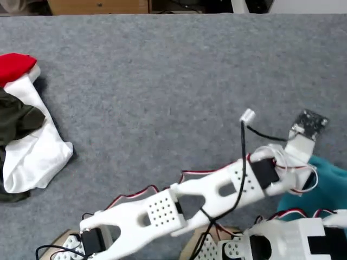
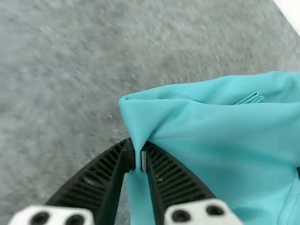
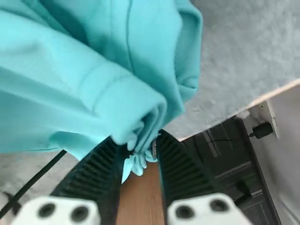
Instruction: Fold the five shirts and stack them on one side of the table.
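A turquoise shirt lies bunched at the table's near right edge, partly under the arms. My left gripper is shut on a fold at the shirt's edge, just above the grey table. My right gripper is shut on a thin pinched tip of the same shirt, held out past the table edge. In the high view the left arm stretches across to the shirt, and the right arm's base sits below it. A pile of white, red and dark green shirts lies at the left edge.
The grey felt table is open across its middle and back. Beyond the table edge in the right wrist view are a wooden floor, dark furniture and a wall socket with a plug.
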